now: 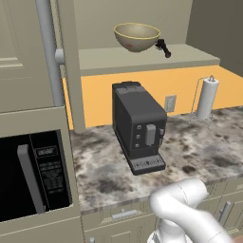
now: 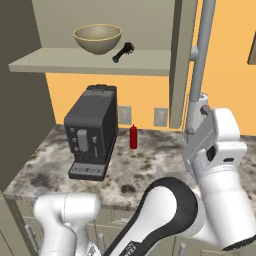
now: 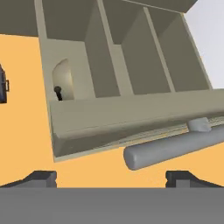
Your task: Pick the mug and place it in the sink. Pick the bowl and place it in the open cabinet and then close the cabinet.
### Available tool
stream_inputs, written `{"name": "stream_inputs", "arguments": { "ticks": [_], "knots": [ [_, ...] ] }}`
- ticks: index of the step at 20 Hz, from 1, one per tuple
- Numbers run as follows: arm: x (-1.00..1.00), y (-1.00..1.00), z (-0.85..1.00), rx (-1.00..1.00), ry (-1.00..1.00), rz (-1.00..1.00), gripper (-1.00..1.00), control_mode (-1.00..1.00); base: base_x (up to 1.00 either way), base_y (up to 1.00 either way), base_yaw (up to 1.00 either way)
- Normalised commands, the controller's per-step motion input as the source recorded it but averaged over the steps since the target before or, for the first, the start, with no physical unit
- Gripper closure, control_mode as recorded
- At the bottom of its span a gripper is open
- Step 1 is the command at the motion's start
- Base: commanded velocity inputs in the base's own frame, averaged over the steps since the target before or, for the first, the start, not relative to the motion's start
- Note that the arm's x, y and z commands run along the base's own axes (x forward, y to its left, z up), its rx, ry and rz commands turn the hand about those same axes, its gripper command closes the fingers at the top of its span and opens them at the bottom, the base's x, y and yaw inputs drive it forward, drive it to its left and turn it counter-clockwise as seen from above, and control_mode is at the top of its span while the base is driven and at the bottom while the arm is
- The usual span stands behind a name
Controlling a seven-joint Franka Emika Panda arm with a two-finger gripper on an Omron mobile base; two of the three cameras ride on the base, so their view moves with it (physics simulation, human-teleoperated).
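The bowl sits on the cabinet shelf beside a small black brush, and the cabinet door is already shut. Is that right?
Not quite. The bowl does sit on the cabinet shelf beside the black brush, but the door is open, not shut; both base views show the shelf exposed.

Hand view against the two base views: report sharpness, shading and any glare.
Hand view: sharp, no blur; the open grey-beige cabinet has flat shaded panels, and its silver bar handle carries a soft gradient, no glare. Left base view: the tan bowl casts little shadow. Right base view: evenly lit, mottled counter crisp.
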Motion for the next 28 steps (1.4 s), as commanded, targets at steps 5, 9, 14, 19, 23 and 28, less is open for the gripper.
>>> {"name": "stream_inputs", "arguments": {
  "ticks": [5, 9, 14, 19, 23, 28],
  "knots": [
    [0.55, -0.52, -0.22, 0.00, -0.17, 0.06, -1.00, -1.00, 0.00, 0.00, 0.00],
    [0.24, -0.21, 0.03, -0.03, -0.25, 0.08, -1.00, -1.00, 0.00, 0.00, 0.00],
    [0.13, 0.05, 0.02, -0.06, -0.16, 0.11, -1.00, -1.00, 0.00, 0.00, 0.00],
    [0.02, 0.29, 0.26, -0.02, -0.10, 0.08, -1.00, -1.00, 0.00, 0.00, 0.00],
    [0.00, 0.43, 0.27, -0.03, -0.04, 0.03, -1.00, -1.00, 0.00, 0.00, 0.00],
    [-0.02, 0.56, 0.06, -0.04, -0.01, 0.00, -1.00, -1.00, 0.00, 0.00, 0.00]
  ]
}}
